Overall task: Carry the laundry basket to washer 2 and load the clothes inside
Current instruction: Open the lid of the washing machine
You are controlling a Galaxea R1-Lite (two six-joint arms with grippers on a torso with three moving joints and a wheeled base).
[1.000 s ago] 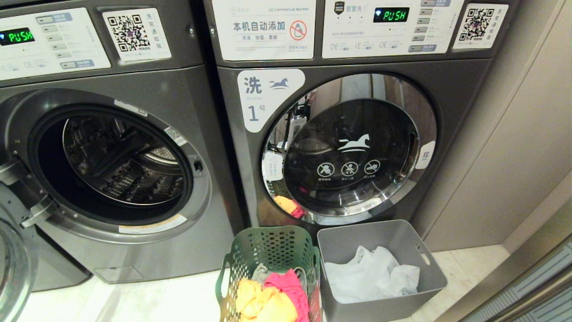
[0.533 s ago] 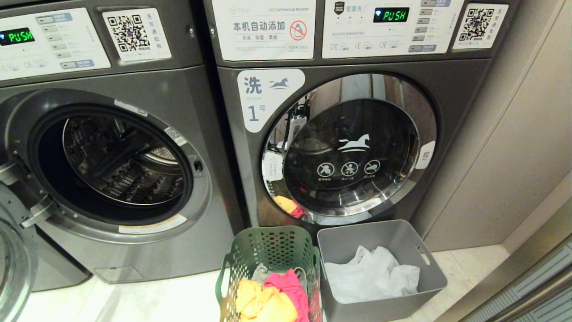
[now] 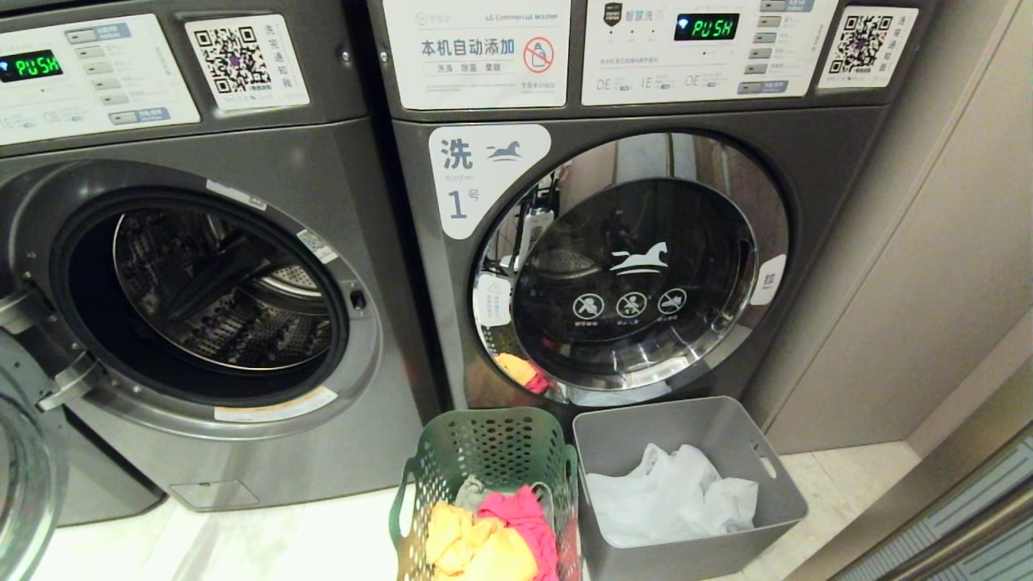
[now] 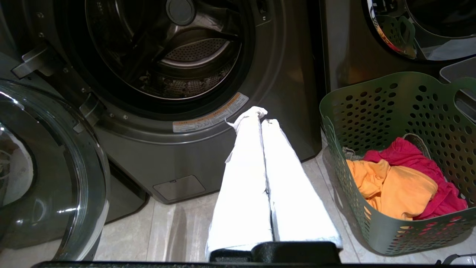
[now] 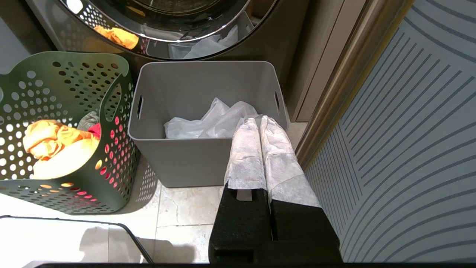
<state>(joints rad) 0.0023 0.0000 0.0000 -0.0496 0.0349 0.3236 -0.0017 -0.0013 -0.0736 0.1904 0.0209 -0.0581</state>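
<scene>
The green perforated laundry basket [image 3: 484, 452] stands on the floor before the gap between two washers, holding yellow and pink clothes [image 3: 492, 541]. The washer on the left has its drum [image 3: 210, 290] open; its number does not show. My left gripper [image 4: 261, 116], fingers wrapped in white, is shut and empty, low in front of that open washer [image 4: 167, 56], with the basket [image 4: 390, 111] and clothes [image 4: 394, 186] beside it. My right gripper [image 5: 259, 120] is shut and empty over the near rim of a grey bin. Neither gripper appears in the head view.
The washer marked 1 [image 3: 637, 266] has its door shut. A grey bin [image 3: 686, 428] with white material stands right of the basket. The open washer's glass door [image 3: 24, 468] swings out at far left. A beige wall panel [image 3: 928, 282] and a ribbed panel [image 5: 409, 149] close off the right.
</scene>
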